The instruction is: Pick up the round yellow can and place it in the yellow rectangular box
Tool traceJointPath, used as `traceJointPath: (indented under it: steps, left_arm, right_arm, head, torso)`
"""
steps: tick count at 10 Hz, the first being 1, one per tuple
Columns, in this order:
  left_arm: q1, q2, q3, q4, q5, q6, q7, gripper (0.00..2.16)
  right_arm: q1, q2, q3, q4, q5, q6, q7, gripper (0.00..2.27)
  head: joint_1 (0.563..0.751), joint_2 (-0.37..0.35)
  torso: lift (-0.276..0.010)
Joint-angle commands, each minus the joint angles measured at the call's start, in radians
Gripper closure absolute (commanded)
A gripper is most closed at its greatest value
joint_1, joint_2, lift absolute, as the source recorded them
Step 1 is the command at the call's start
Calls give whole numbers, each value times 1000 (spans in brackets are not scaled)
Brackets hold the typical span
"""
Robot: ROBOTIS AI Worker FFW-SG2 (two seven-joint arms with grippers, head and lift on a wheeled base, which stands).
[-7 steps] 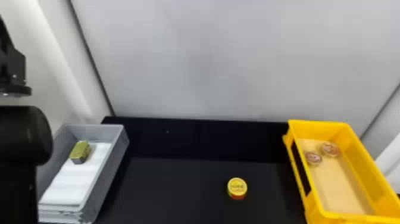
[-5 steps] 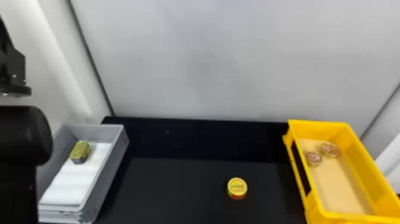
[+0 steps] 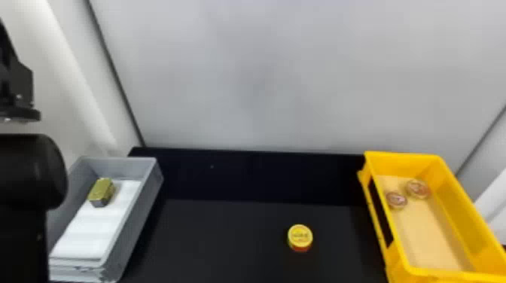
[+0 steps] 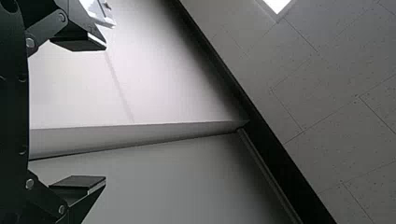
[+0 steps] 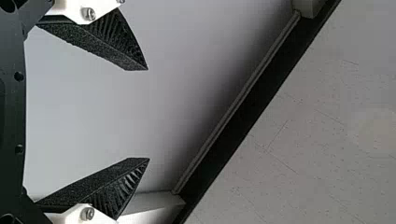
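Observation:
The round yellow can (image 3: 300, 238) stands upright on the black table, right of the middle in the head view, its yellow lid up and a red side below. To its right is the yellow rectangular box (image 3: 391, 241), with two small round tins (image 3: 418, 188) inside near its far end. My left arm is parked at the left edge of the head view, with part of the left gripper (image 3: 19, 94) above it, away from the can. In its wrist view the left gripper (image 4: 105, 113) is open, nothing between its fingers. The right gripper (image 5: 148, 114) is open and holds nothing, facing wall and ceiling.
A grey bin (image 3: 131, 222) stands at the left of the table (image 3: 226, 241), with a white lining and a gold-coloured block (image 3: 101, 192) in it. A pale wall (image 3: 282, 75) rises behind the table. The can lies between the bin and the yellow box.

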Motion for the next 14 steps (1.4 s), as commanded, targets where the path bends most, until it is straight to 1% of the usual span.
traceJointPath:
  steps: [1, 2, 3, 4, 5, 6, 7, 8, 9, 10, 11, 12, 13, 14]
  left_arm:
    - [-1, -1, -5, 0, 0, 1, 0, 246]
    - [3, -1, -1, 0, 0, 1, 0, 246]
    - [5, -1, -1, 0, 0, 1, 0, 246]
    - [3, -1, -5, 0, 0, 3, 0, 246]
    - [5, -1, -7, 0, 0, 3, 0, 246]
    - [6, -3, -4, -1, 0, 5, 0, 246]
    - [6, -3, -5, -1, 0, 5, 0, 246]
    - [5, -6, -10, -1, 0, 6, 0, 240]
    - [3, -9, -13, -1, 2, 8, 0, 239]
    - [2, -14, -17, 0, 2, 8, -2, 234]
    - [-1, -18, -22, 2, 2, 8, -2, 234]
    - [-3, -21, -27, 5, 2, 6, -2, 234]
    - [-3, -27, -27, 8, 2, 0, -2, 234]
    - [-3, -33, -28, 14, 2, -6, 0, 233]
  right_arm:
    - [-22, 32, -27, -40, -208, 286, -35, 101]
    - [-45, 75, -54, -42, -278, 440, -22, 117]
    - [-79, 121, -82, -42, -298, 639, 30, 119]
    - [-123, 146, -127, -28, -317, 845, 136, 119]
    - [-171, 139, -153, 26, -358, 1017, 264, 114]
    - [-205, 112, -166, 115, -478, 1123, 327, 113]
    - [-217, 69, -174, 217, -649, 1166, 348, 113]
    - [-211, 24, -177, 320, -826, 1172, 347, 113]
    - [-194, 3, -171, 411, -932, 1180, 345, 114]
    - [-155, -3, -168, 463, -944, 1177, 343, 114]
    - [-119, 0, -163, 506, -938, 1170, 343, 119]
    - [-93, -5, -139, 549, -935, 1154, 343, 119]
    - [-80, -8, -94, 601, -924, 1138, 345, 119]
    - [-79, -19, -27, 658, -866, 1111, 397, 119]
  head:
    - [663, 54]
    - [663, 54]
    - [663, 54]
    - [663, 54]
    - [663, 54]
    - [663, 54]
    - [663, 54]
    - [663, 54]
    - [663, 54]
    - [663, 54]
    - [663, 54]
    - [663, 54]
    - [663, 54]
    - [663, 54]
  torso:
    - [-10]
    - [-10]
    - [-10]
    - [-10]
    - [-10]
    - [-10]
    - [-10]
    - [-10]
    - [-10]
    - [-10]
    - [-10]
    - [-10]
    - [-10]
    - [-10]
